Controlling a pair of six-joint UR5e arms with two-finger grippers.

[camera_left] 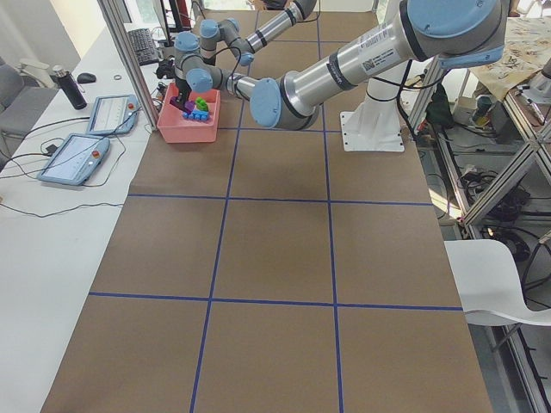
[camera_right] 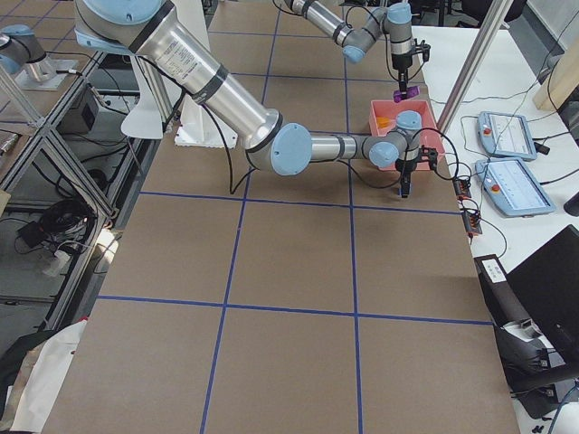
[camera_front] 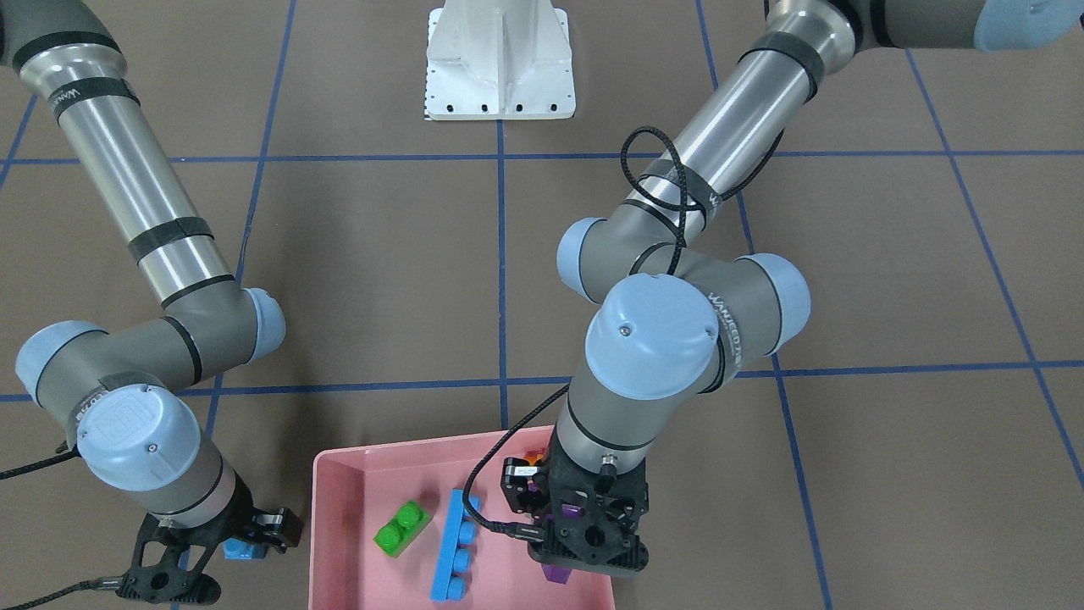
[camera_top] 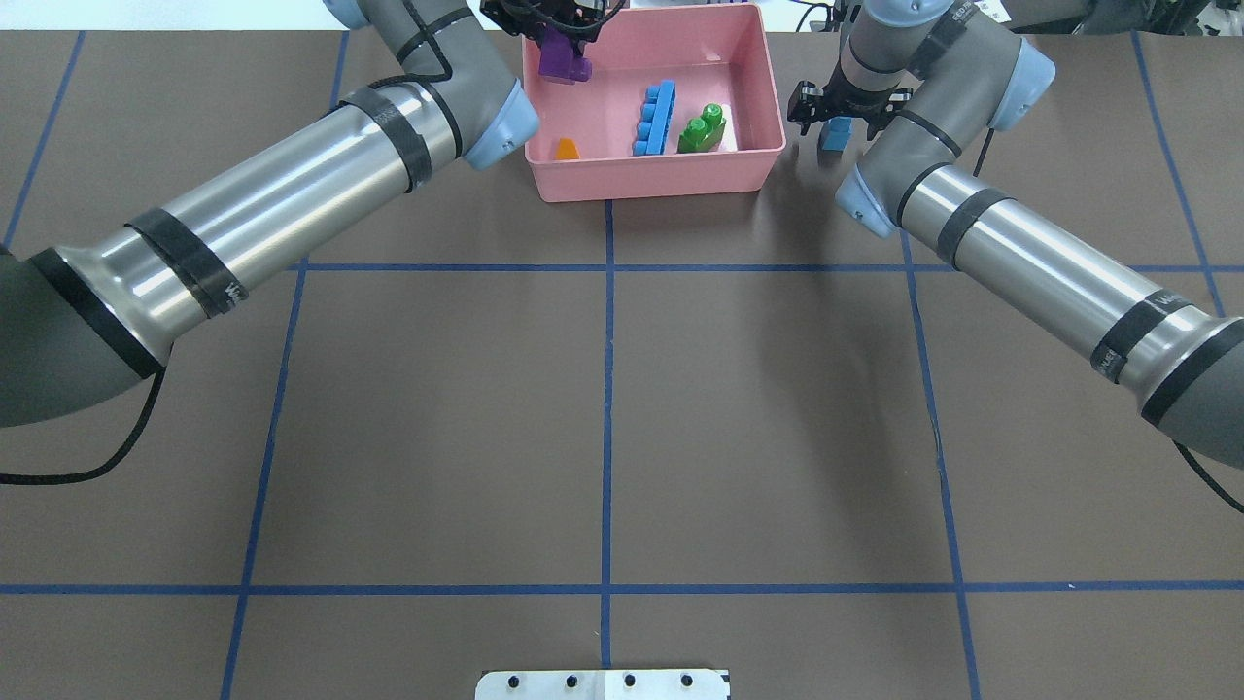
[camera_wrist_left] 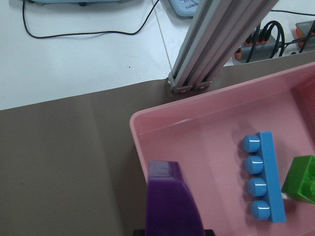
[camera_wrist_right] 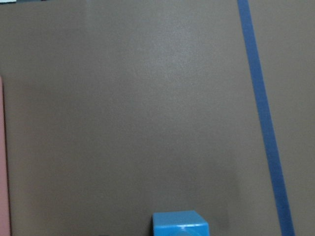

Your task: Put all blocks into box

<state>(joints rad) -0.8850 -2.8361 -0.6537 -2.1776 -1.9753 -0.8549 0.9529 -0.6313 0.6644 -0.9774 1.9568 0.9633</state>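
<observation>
Place: we take this for a robotics lab.
Machines: a left arm (camera_top: 292, 204) and a right arm (camera_top: 1030, 262), industrial make, by a white pedestal (camera_front: 500, 76).
Bench: a brown top (camera_top: 437, 437) that we see gridded with blue tape (camera_top: 607, 389).
Side table: two control tablets (camera_left: 73, 157) (camera_left: 112, 114), a keyboard (camera_left: 142, 45), and loose cables (camera_left: 52, 206).
Surroundings: an aluminium post (camera_wrist_left: 221, 34), metal racks (camera_left: 508, 155), and a white chair (camera_left: 504, 284).

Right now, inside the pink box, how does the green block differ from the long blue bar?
The green block is short with two studs; the long blue bar has four. The green block stands studs up, while the bar lies on its side, studs pointing sideways. Both are studded bricks inside the pink box.
</observation>
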